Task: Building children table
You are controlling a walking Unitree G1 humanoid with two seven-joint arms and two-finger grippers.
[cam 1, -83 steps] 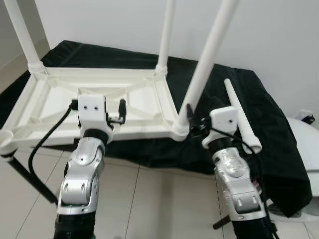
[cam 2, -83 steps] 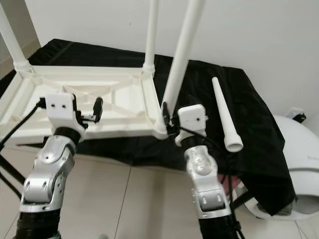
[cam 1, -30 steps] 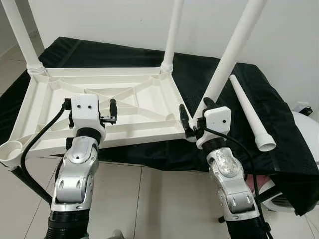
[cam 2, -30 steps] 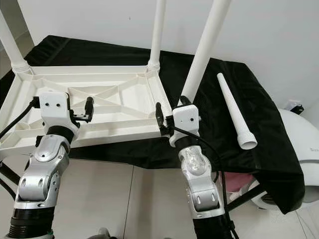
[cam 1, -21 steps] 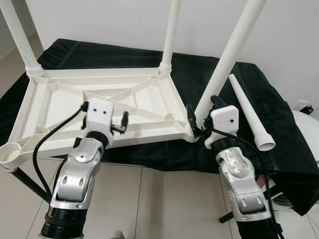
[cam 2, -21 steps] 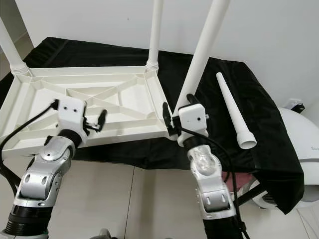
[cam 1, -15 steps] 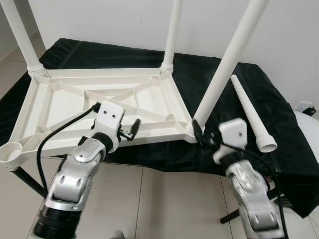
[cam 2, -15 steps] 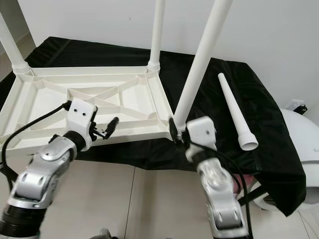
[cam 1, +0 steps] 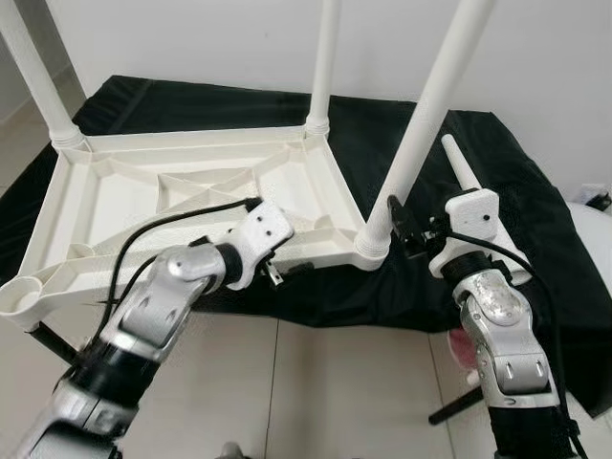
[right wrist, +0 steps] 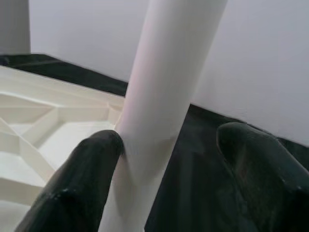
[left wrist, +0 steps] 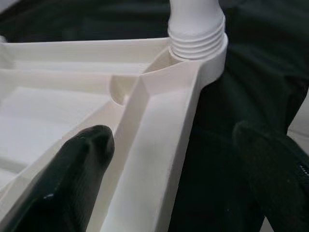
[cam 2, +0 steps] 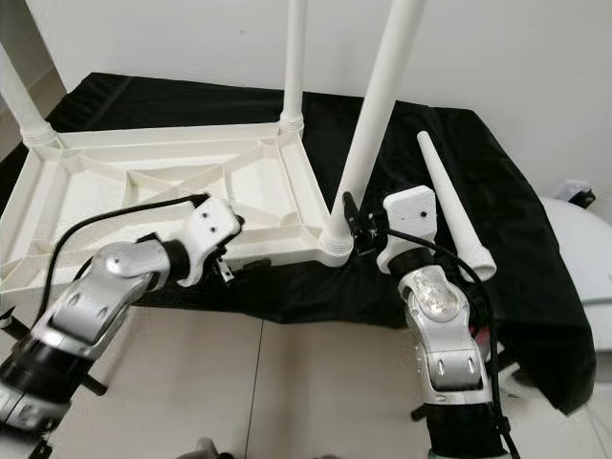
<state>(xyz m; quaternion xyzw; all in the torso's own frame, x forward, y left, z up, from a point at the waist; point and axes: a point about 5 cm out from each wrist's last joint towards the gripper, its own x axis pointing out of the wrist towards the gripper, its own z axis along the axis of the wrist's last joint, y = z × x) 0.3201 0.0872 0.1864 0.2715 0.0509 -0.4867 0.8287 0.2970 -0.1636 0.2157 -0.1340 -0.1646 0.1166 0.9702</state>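
lying upside down on a black cloth [cam 1: 535, 191] is a white table top [cam 1: 124, 206], with its ribbed underside facing up. three white legs stand up from its corners: one at the far left [cam 1: 33, 72], one at the far right [cam 1: 323, 62], and one at the near right corner [cam 1: 426, 115]. the near left corner has a round socket [cam 1: 21, 295] with no leg in it. a fourth loose leg [cam 2: 448, 206] lies flat on the cloth to the right of the table top, with its wide end toward the robot.

the right gripper [right wrist: 171, 154] is at the near right leg, low down, just above the corner where the leg screws in. its two black fingers [right wrist: 91, 169] are spread wide, one on each side of the leg — one finger looks to be touching the leg and the other is well apart from it, so it is not squeezing the leg.

the left gripper [left wrist: 178, 159] reaches across to the near edge of the table top, close to that same near right corner. its fingers [left wrist: 77, 164] are open wide too. one finger sits over the white rim and the other hangs over the black cloth — the rim runs between them, and the claw holds nothing.

white floor tiles [cam 1: 316, 382] lie below the cloth, and a white wall [cam 1: 191, 38] stands behind.
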